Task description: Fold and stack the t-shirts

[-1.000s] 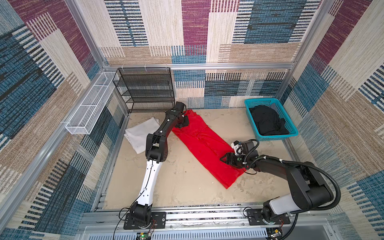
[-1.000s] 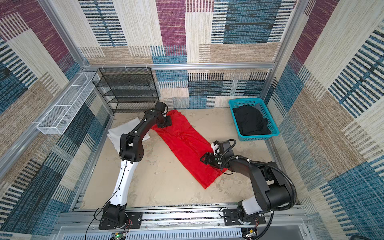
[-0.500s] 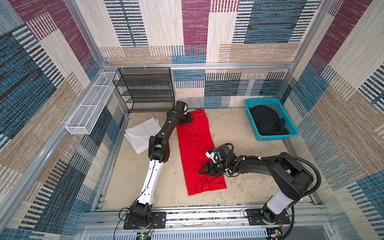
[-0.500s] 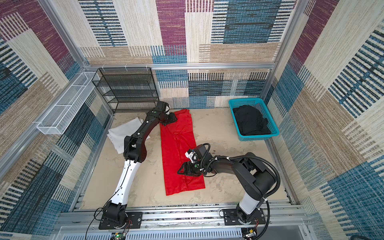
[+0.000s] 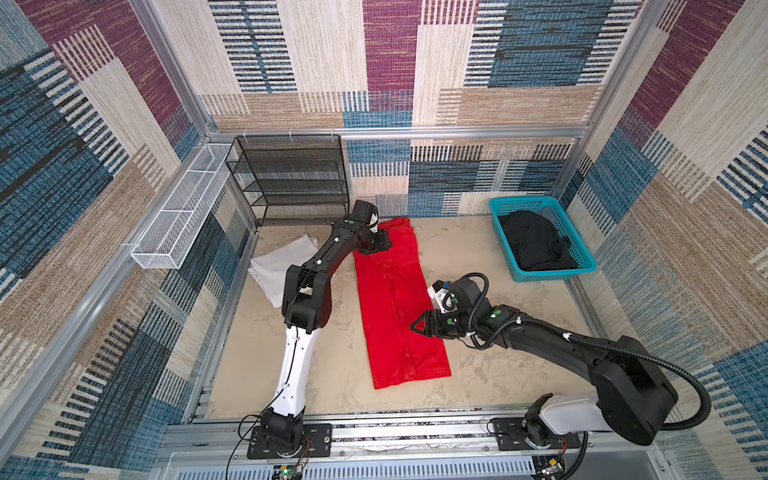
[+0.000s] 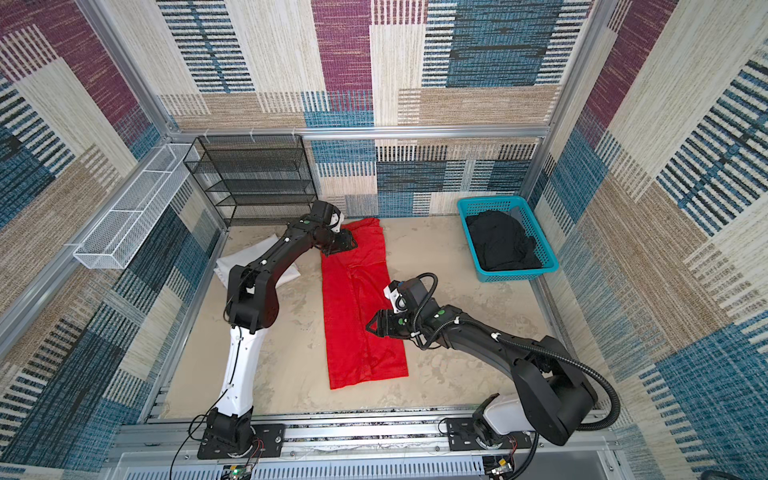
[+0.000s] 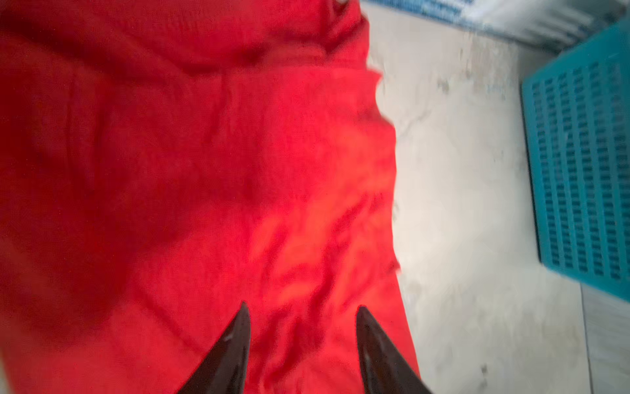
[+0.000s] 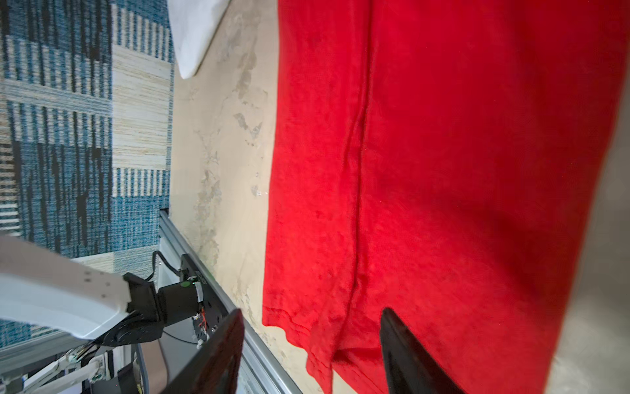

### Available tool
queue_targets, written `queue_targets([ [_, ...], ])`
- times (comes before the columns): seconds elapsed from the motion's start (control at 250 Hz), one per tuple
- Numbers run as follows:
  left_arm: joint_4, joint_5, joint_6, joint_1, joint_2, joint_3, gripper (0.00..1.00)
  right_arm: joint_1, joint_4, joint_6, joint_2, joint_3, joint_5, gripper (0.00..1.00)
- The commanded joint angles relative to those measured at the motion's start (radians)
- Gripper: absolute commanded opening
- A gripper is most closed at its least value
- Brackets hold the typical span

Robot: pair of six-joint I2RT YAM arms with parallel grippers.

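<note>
Red t-shirt folded lengthwise; left gripper, right gripper above it, fingers parted, empty (pinch corners evenly, fold squarely).

We stretch our left arm far forward with the elbow raised, and the left gripper tilts downward, its jaws parted. Our right arm lies low and reaches across toward the left arm's side. The right gripper tilts downward, its jaws spread wide, gripping nothing.
</note>
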Motion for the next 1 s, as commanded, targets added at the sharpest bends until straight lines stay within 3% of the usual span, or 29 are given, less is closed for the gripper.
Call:
queue_targets([
  [0.0,0.049,-0.029,0.018,-0.026,-0.245,-0.291,0.52,0.002,-0.024,-0.033,-0.016,-0.031,0.028,0.62],
  [0.196,0.186,-0.048,-0.086,-0.116,-0.597,-0.830,0.49,0.026,-0.028,-0.069,-0.004,-0.057,-0.001,0.53],
  [0.396,0.201,-0.081,-0.251,-0.215,-0.858,-1.162,0.43,0.074,0.022,-0.040,0.002,-0.093,-0.029,0.33],
  [0.5,0.204,-0.102,-0.317,-0.251,-0.981,-1.299,0.44,0.116,0.029,-0.027,0.036,-0.089,-0.011,0.31],
  [0.728,0.217,-0.099,-0.408,-0.270,-1.169,-1.473,0.44,0.160,0.048,-0.001,0.091,-0.093,0.000,0.26],
  [0.904,0.203,-0.089,-0.419,-0.277,-1.185,-1.500,0.44,0.188,0.066,0.000,0.114,-0.079,-0.021,0.23],
  [0.996,0.207,-0.087,-0.418,-0.279,-1.178,-1.510,0.44,0.201,0.076,0.003,0.121,-0.068,-0.029,0.28],
])
